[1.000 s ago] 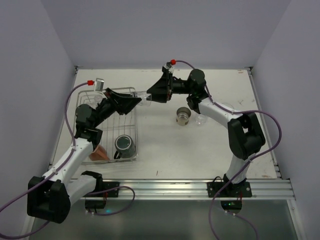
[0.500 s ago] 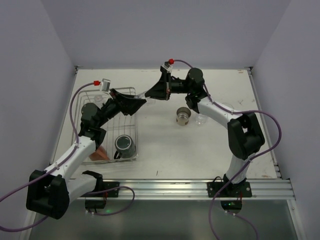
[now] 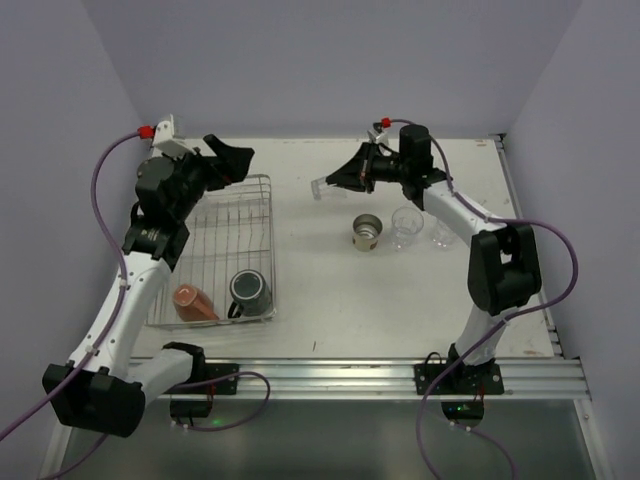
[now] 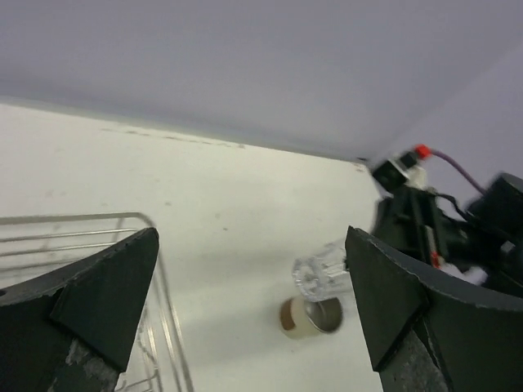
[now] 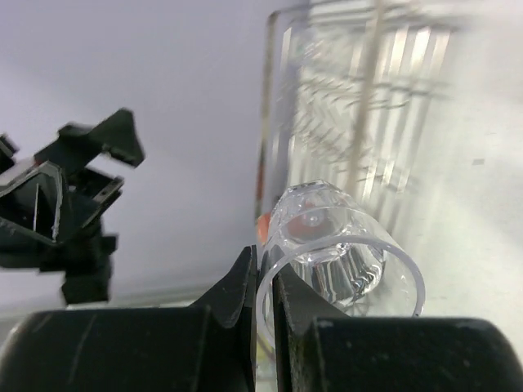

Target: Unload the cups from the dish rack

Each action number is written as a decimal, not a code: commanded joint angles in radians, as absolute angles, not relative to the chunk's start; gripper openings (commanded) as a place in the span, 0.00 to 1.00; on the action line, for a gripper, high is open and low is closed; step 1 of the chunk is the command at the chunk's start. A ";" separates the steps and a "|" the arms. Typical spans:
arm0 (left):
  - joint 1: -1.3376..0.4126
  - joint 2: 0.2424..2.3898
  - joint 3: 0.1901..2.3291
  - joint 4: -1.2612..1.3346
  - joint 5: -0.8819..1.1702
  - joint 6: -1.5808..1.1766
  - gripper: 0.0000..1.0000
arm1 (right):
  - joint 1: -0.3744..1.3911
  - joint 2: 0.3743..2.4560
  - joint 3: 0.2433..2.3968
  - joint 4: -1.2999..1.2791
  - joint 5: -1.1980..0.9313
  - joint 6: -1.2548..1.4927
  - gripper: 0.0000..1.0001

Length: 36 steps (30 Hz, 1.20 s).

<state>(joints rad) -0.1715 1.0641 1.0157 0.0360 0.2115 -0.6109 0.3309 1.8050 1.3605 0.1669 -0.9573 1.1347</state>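
The silver wire dish rack (image 3: 273, 250) lies at the left. It holds an orange-red cup (image 3: 193, 302) on its side and a dark handled mug (image 3: 250, 291). My right gripper (image 3: 340, 182) is shut on the rim of a small clear glass (image 3: 323, 187) (image 5: 335, 253), held sideways above the table right of the rack. My left gripper (image 3: 228, 160) (image 4: 253, 310) hangs open and empty over the rack's far edge. On the table stand a beige-brown cup (image 3: 367, 232) (image 4: 310, 317) and two clear glasses (image 3: 406, 227) (image 3: 440, 232).
Purple walls close in the white table (image 3: 330, 300) on three sides. A metal rail (image 3: 400, 372) with both arm bases runs along the near edge. The three unloaded cups cluster right of centre, under the right arm's forearm.
The left gripper opened, let go of the clear glass and drew back to the left. The right gripper shut on the glass and carried it to the right, away from the rack.
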 commanded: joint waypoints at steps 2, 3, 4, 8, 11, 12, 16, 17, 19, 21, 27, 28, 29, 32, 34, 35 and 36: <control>-0.143 1.150 1.129 -0.363 -0.181 -0.540 1.00 | 0.284 1.773 1.506 -0.227 -0.700 0.766 0.00; -0.138 1.163 1.134 -0.412 -0.208 -0.546 1.00 | 0.279 1.779 1.525 -0.265 -0.662 0.737 0.00; -0.127 1.172 1.135 -0.429 -0.253 -0.551 1.00 | 0.272 1.787 1.540 -0.293 -0.628 0.710 0.00; -0.110 1.201 1.112 -0.449 -0.336 -0.568 1.00 | 0.267 1.833 1.650 -0.469 -0.413 0.600 0.00; -0.092 1.212 1.111 -0.460 -0.371 -0.572 1.00 | 0.267 1.891 1.718 -0.567 -0.218 0.520 0.00; -0.089 1.215 1.112 -0.463 -0.380 -0.574 1.00 | 0.267 1.923 1.733 -0.589 -0.168 0.506 0.00; -0.072 1.227 1.132 -0.456 -0.408 -0.568 1.00 | 0.267 1.993 1.769 -0.653 0.042 0.459 0.00; -0.071 1.232 1.137 -0.456 -0.413 -0.568 1.00 | 0.268 2.005 1.772 -0.661 0.070 0.451 0.00; -0.064 1.250 1.153 -0.457 -0.426 -0.560 1.00 | 0.268 2.034 1.776 -0.681 0.133 0.446 0.00; -0.058 1.273 1.170 -0.465 -0.428 -0.555 1.00 | 0.268 2.049 1.778 -0.695 0.162 0.448 0.00; -0.026 1.397 1.255 -0.505 -0.394 -0.545 1.00 | 0.281 2.082 1.761 -0.706 0.225 0.454 0.00; -0.022 1.431 1.264 -0.511 -0.382 -0.545 1.00 | 0.284 2.091 1.773 -0.724 0.232 0.456 0.00; -0.017 1.445 1.275 -0.515 -0.377 -0.545 1.00 | 0.285 2.104 1.776 -0.729 0.236 0.456 0.00; 0.000 1.499 1.304 -0.537 -0.351 -0.552 1.00 | 0.291 2.124 1.782 -0.733 0.253 0.451 0.00; 0.000 1.531 1.321 -0.540 -0.341 -0.552 1.00 | 0.296 2.135 1.793 -0.741 0.259 0.448 0.00; 0.000 1.540 1.324 -0.538 -0.341 -0.551 1.00 | 0.298 2.140 1.799 -0.747 0.262 0.446 0.00; 0.000 1.551 1.327 -0.537 -0.339 -0.551 1.00 | 0.301 2.152 1.805 -0.750 0.265 0.445 0.00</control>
